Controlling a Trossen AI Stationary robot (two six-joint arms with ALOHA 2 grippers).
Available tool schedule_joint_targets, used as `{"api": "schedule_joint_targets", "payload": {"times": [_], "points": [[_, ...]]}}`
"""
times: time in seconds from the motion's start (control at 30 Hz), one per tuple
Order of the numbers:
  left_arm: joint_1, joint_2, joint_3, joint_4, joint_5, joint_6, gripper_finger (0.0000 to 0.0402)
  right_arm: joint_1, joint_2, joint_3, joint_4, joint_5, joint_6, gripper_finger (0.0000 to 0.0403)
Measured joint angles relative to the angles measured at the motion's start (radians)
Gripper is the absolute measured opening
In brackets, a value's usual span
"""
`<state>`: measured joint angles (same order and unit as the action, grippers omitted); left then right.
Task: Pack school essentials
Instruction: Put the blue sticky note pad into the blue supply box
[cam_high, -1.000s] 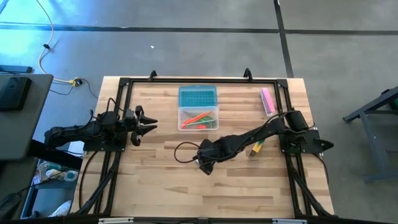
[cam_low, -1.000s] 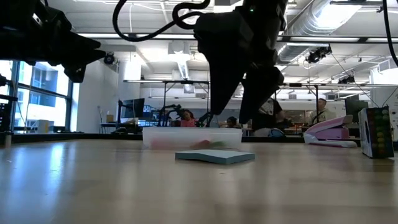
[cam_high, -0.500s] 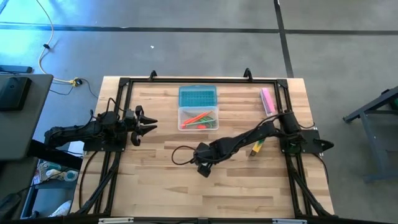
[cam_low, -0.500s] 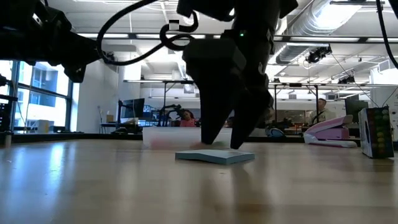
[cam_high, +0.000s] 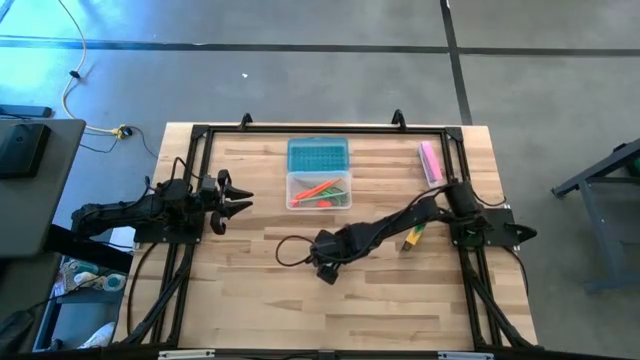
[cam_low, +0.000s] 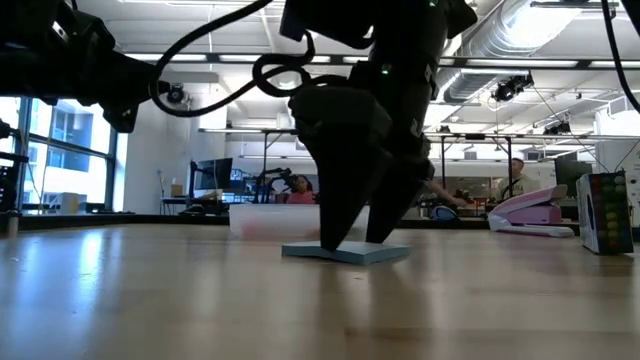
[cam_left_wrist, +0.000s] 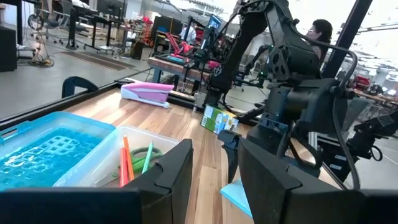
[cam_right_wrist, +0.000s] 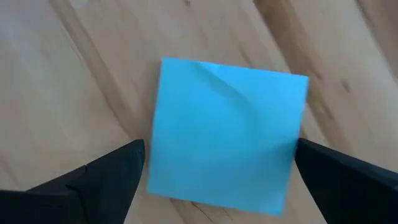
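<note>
Light-blue notepad lies flat on the bare wooden table, in front of the clear plastic box that holds an orange-red pen and green-handled scissors. The right gripper stands directly over it, its two fingers spread wide so that one tip sits at each opposite edge of the pad, reaching down to table level but not pinching it. Well apart at the table's left edge, the left gripper hovers with its fingers parted and nothing between them, while a yellow-green-black box lies near the right arm.
</note>
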<state>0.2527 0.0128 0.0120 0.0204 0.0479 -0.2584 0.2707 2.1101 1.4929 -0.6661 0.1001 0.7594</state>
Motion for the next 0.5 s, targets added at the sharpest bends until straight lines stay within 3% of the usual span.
{"api": "schedule_joint_targets", "payload": {"times": [0.5], "points": [[0.0,0.0,0.0,0.0,-0.004,0.0,0.0117,0.022,0.067,0.007,0.004,0.083,0.063,0.04]]}}
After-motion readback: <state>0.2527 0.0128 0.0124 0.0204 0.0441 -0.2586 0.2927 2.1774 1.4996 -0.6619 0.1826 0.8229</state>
